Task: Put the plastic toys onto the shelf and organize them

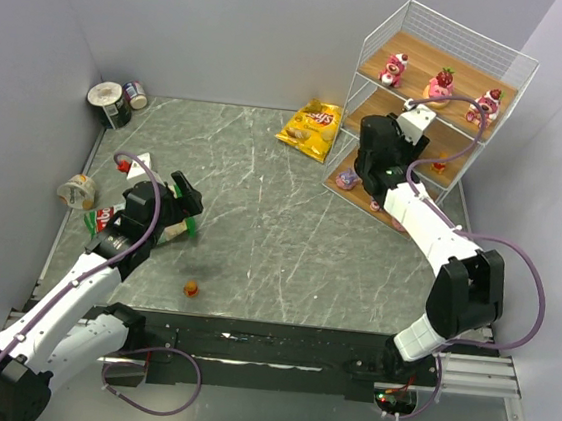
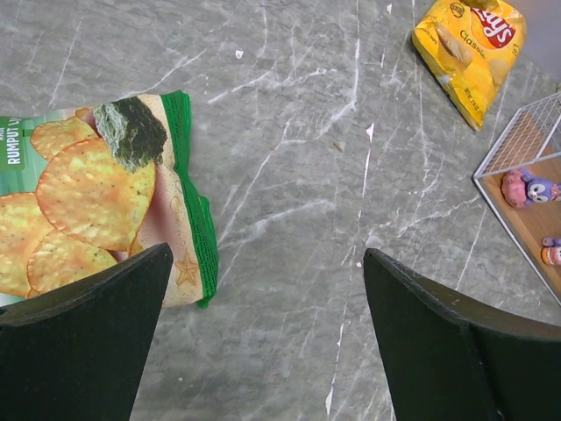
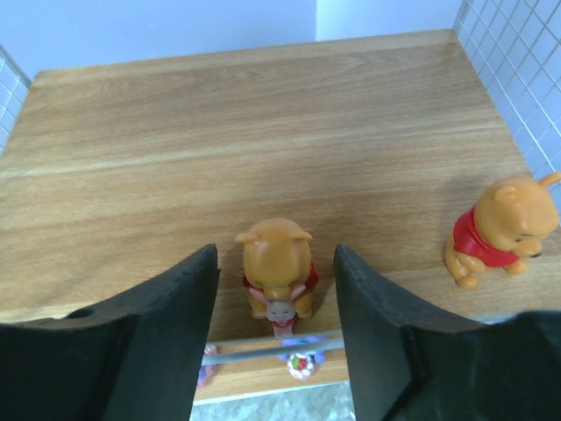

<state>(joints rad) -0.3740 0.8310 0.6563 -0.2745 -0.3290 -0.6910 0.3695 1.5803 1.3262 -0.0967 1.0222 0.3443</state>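
Right wrist view shows you the right jaws parted, standing clear on either side of an orange bear figurine [image 3: 276,263] on the shelf [image 3: 263,132], gripping nothing; a second bear [image 3: 495,230] sits at 3 o'clock from it. Your left jaws gape wide and empty over the desk [image 2: 289,175], with a green chip bag [image 2: 88,202] at 9 o'clock. In the top view one orange toy [image 1: 190,289] lies on the desk at 6 o'clock from them.
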